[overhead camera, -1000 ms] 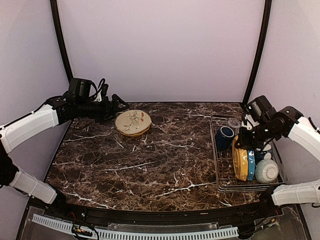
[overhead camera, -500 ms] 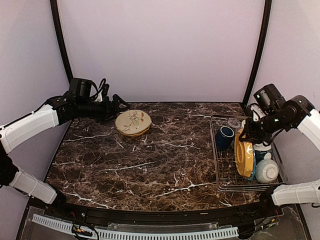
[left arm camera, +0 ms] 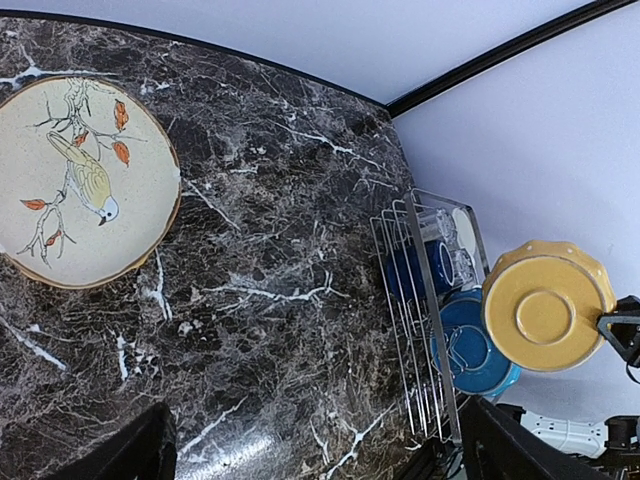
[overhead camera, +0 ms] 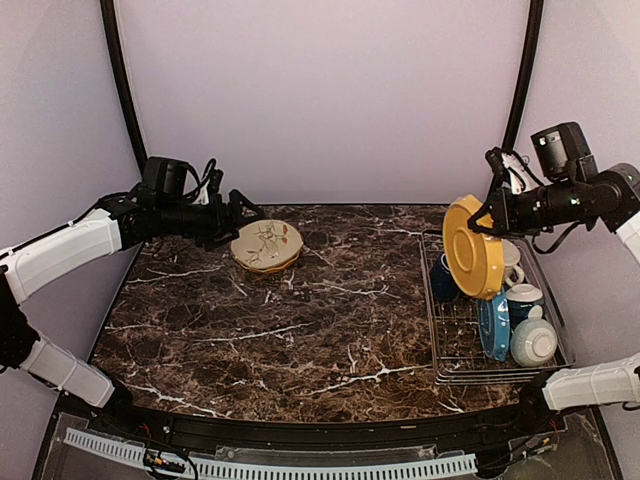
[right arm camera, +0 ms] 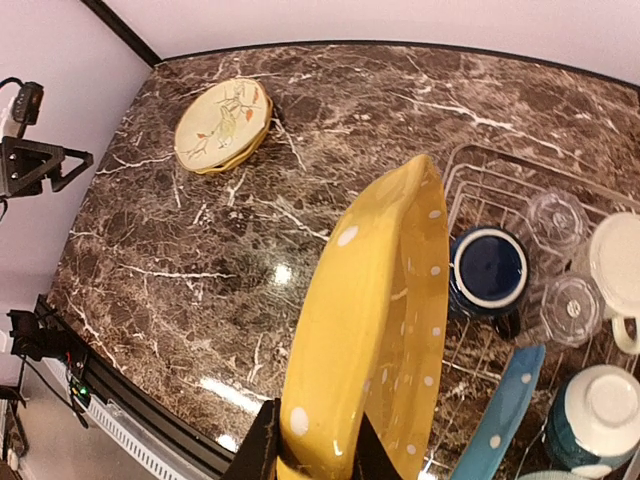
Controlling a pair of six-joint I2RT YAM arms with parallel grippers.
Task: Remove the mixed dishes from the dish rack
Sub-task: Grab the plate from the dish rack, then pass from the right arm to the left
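- Top view: the right jaws are clenched on the upper rim of the round yellow plate (overhead camera: 474, 247). They hold it on edge in the air over the left side of the silver wire dish rack (overhead camera: 500, 376), and its back faces left across the dark marbled bench (overhead camera: 300, 320).
- The left jaws stand wide apart, released, just beside the cream bird-painted plate (overhead camera: 266, 244), which lies flat at the far left.
- A blue plate (overhead camera: 494, 325) stands on edge in the rack, with a teal-and-white bowl (overhead camera: 533, 342) beside it.
- Left wrist view: the yellow plate's underside shows its raised foot ring, turned toward this camera. The two dark fingers (left arm camera: 130, 458) sit at the lower corners with nothing between them.
- Right wrist view: only here do the white dots on the yellow plate's inner face show; that face is turned toward the rack.
- Fingers (right arm camera: 262, 445) pinch the plate's near rim, and its long axis runs from them up toward the bench's far edge.
- Behind it in the rack are a dark blue cup (right arm camera: 487, 268), two clear glass tumblers (right arm camera: 553, 215) and a cream mug (right arm camera: 615, 262).
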